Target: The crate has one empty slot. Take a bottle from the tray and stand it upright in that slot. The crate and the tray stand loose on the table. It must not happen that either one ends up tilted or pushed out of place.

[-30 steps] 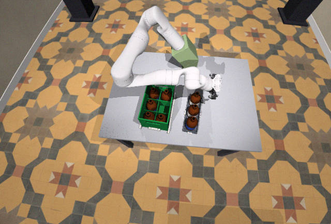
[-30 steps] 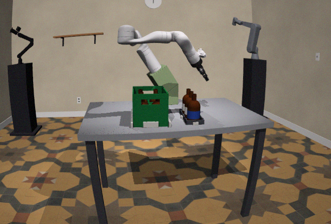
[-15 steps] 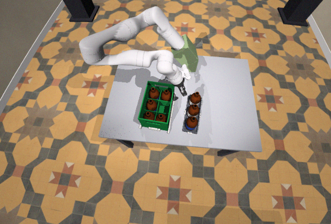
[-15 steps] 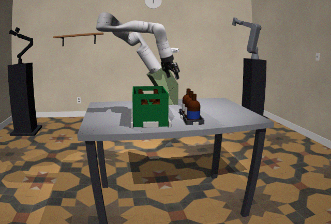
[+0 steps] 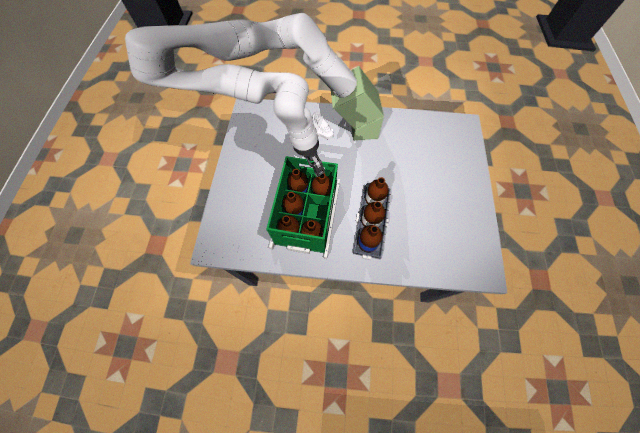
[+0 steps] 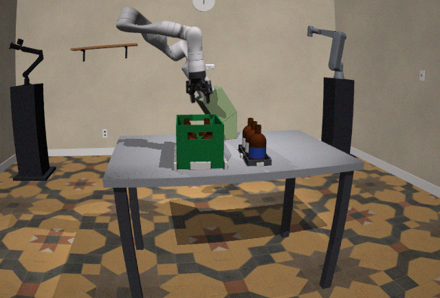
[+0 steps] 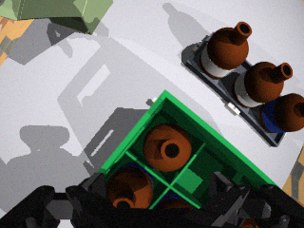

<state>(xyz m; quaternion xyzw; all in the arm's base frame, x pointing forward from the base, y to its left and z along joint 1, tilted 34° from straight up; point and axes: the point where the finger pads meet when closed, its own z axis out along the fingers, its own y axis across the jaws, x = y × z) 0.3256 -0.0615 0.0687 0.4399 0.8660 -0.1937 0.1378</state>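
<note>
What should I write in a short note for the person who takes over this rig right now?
Gripper: open, holds nothing, hanging above the far end of the green crate.
Crate: five bottles in it; the empty slot is the middle one on the tray side.
Tray: three bottles standing, the nearest with a blue label.
Done: nothing moved yet.
Left: go to the tray, grasp one bottle, stand it upright in the empty slot.

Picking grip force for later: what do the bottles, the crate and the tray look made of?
Bottles: likely brown glass, evenly dark with a slight sheen; plastic is possible. Crate: probably moulded plastic, uniform matte green with thin dividers. Tray: dark grey and matte, plastic or coated metal; the look leaves it open.
</note>
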